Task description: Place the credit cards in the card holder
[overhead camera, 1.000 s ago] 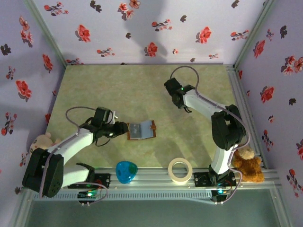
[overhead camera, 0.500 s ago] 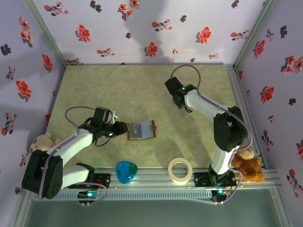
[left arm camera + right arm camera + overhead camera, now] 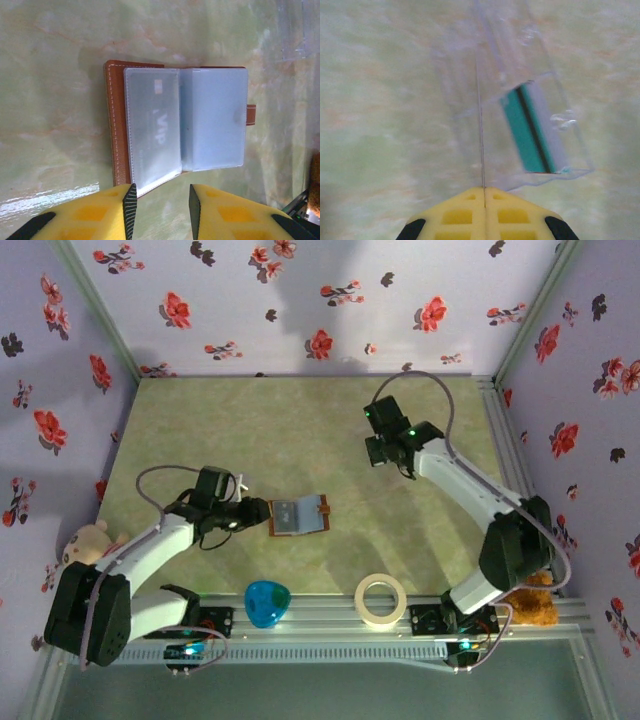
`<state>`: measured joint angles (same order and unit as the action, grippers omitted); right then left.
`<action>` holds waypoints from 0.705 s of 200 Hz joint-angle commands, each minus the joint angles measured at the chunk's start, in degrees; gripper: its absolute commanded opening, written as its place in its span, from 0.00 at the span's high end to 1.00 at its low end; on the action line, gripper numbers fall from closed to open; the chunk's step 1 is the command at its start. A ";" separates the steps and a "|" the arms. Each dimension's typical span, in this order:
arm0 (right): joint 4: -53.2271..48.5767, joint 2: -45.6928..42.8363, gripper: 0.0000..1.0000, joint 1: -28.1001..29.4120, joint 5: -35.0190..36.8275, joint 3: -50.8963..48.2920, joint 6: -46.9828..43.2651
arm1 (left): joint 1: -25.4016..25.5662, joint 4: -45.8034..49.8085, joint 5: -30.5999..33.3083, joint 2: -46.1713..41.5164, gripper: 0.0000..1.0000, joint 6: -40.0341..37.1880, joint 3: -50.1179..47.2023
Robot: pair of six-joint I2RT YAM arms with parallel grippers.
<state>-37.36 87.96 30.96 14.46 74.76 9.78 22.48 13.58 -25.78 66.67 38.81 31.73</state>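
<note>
The holder [image 3: 175, 125] lies open mid-table with the left gripper [image 3: 160, 200] narrowly parted at its left edge, while far right the right gripper [image 3: 484, 192] is pinched together by a clear stand [image 3: 510, 45] containing a teal card [image 3: 530, 130].

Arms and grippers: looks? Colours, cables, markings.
Left arm and right arm: white link shells, black joints, a thin grey cable looping by each wrist, green lights at the bases. Left gripper and right gripper: yellow fingers with black corner patches; ridged black inner faces on the left.
</note>
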 commanded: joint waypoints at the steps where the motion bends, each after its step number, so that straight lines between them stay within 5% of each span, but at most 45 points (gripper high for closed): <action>1: 6.69 -4.15 1.00 -0.13 -19.60 -5.12 6.40 | -0.59 1.40 -1.81 -0.12 0.64 0.15 0.38; 29: 13.55 -3.22 1.00 1.65 -41.46 -9.97 11.33 | -0.51 0.00 -4.03 2.49 0.71 0.46 0.63; 50: 16.55 -0.61 1.00 3.69 -50.63 -12.49 14.08 | -0.53 -1.12 -4.63 4.82 0.72 0.22 0.93; 94: 16.92 6.68 1.00 3.93 -61.60 -14.71 15.11 | -0.48 -3.03 -5.12 10.65 0.77 0.33 1.49; 141: 12.57 13.14 1.00 3.27 -61.48 -13.01 12.66 | -0.52 -3.76 -2.93 13.65 0.83 0.28 1.70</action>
<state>-22.11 98.94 34.85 -44.25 60.18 23.62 22.48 10.76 -29.61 79.33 39.05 32.21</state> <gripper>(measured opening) 0.038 0.187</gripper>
